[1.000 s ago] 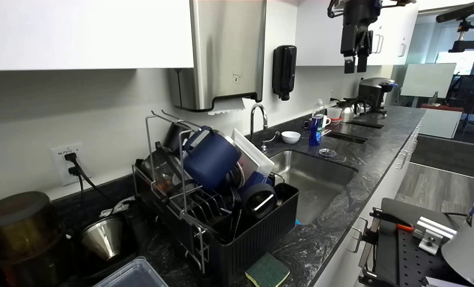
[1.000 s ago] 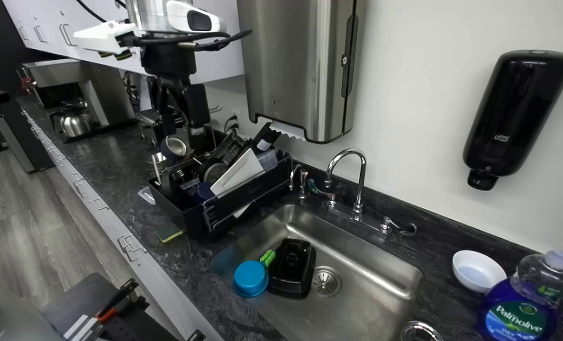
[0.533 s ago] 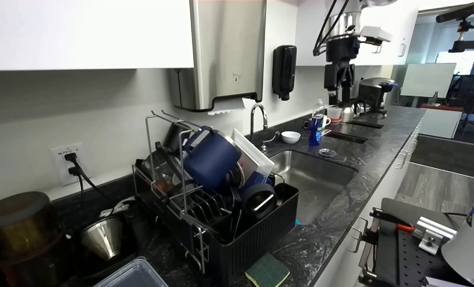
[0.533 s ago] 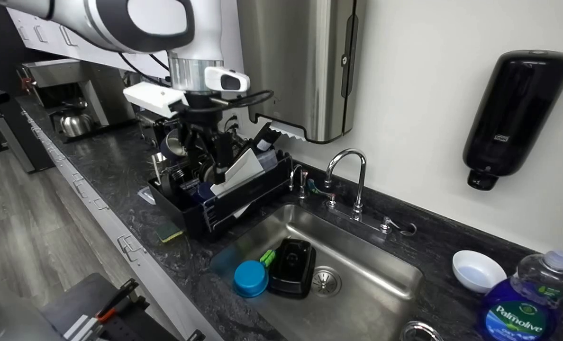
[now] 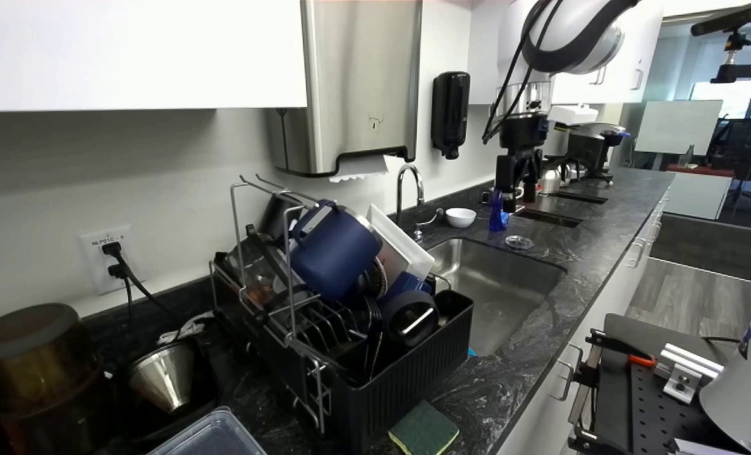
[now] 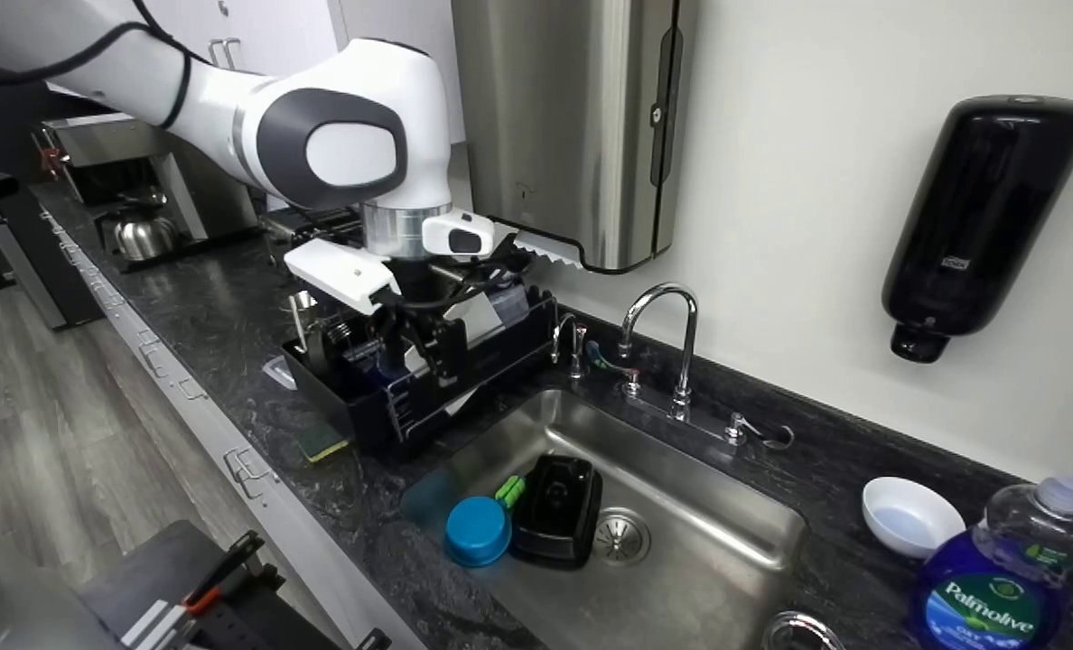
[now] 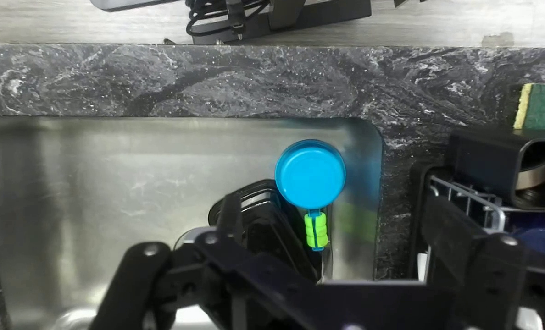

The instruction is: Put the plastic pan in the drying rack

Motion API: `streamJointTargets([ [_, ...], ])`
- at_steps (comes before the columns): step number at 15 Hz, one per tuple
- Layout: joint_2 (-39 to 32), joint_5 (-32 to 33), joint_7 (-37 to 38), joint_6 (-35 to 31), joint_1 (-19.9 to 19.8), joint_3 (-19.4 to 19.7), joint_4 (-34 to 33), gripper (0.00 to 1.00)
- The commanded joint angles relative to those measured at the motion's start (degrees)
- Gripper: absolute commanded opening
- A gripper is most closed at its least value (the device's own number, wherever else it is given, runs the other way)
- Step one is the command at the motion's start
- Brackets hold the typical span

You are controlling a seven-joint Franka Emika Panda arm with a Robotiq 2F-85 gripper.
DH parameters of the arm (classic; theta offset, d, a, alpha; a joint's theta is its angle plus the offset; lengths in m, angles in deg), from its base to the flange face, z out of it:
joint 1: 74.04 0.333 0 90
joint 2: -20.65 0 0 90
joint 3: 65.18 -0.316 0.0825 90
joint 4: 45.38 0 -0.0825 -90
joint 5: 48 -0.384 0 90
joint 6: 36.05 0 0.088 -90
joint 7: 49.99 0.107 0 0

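Note:
The cyan plastic pan (image 6: pixel 480 531) with its green handle lies in the sink beside a black tub. In the wrist view the pan (image 7: pixel 310 176) is above the middle, its handle pointing down the picture. Only a blue sliver of it (image 5: pixel 471 352) shows in an exterior view, behind the rack. The black drying rack (image 5: pixel 407 385) stands beside the sink, full of dishes; it also shows at the right in the wrist view (image 7: pixel 469 197). My gripper (image 7: pixel 334 213) is open and empty, well above the sink. In both exterior views the gripper (image 5: pixel 519 197) (image 6: pixel 423 366) hangs pointing down.
A black tub (image 6: pixel 555 510) lies in the steel sink (image 6: pixel 681 578), touching the pan's side. A faucet (image 6: pixel 667 343) rises behind it. A navy pot (image 5: pixel 334 253) and a white dish (image 5: pixel 401 243) stick up from the rack. A soap bottle (image 6: pixel 997 578) and bowl (image 6: pixel 913 516) stand beyond.
The arm has come down and moved towards the sink, with the gripper pointing down and empty. The pan, the rack and the other objects have not moved.

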Motion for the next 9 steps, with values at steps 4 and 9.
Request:
streamJointTargets([
  [4,-5.54,-0.12,-0.13,-4.56,-0.32,-0.44,0.56,1.00],
  [9,-4.64,-0.13,-0.13,-4.38,-0.33,-0.44,0.38,1.00],
])
